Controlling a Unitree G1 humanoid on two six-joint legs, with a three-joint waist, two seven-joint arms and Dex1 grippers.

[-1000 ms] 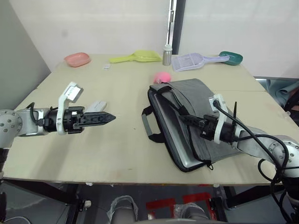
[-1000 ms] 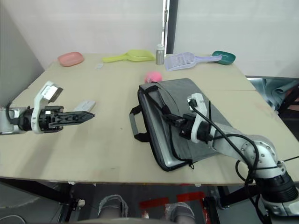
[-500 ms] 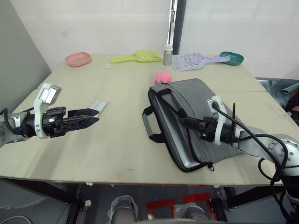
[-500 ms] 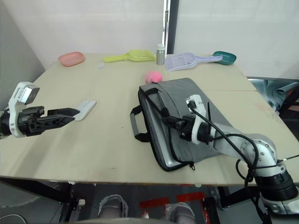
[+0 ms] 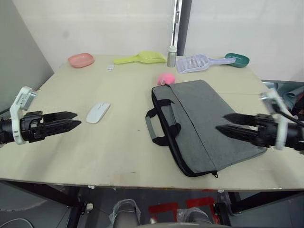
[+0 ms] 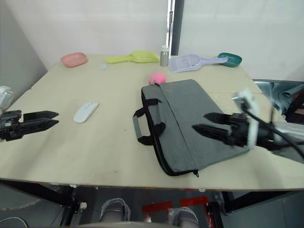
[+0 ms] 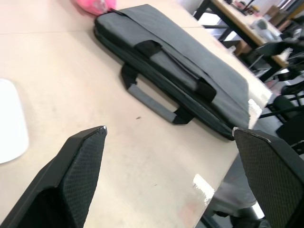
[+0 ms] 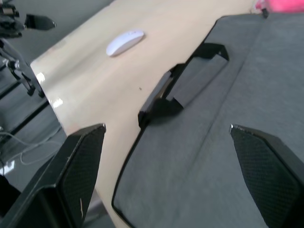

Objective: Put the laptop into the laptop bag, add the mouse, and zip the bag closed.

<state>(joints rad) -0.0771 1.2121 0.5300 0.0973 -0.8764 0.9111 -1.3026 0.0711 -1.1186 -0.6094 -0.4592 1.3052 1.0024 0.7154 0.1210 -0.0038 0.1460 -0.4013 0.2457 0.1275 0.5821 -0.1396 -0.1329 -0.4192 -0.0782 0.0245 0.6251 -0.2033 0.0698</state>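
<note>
Table [image 5: 123,156] carries the laptop bag [image 5: 209,126], lying flat right of centre, flap down, handles [image 5: 159,127] twd the middle; laptop not visible, cannot tell if inside. Left gripper [image 5: 71,124] hovers over the table's left edge and right gripper [image 5: 229,124] over the bag's right part, both w/ fingers spread, holding nothing. Mouse [image 5: 98,112] sits on the table left of the bag, well apart, just beyond the left fingers; pink plush [image 5: 166,78] at the bag's far corner.
</note>
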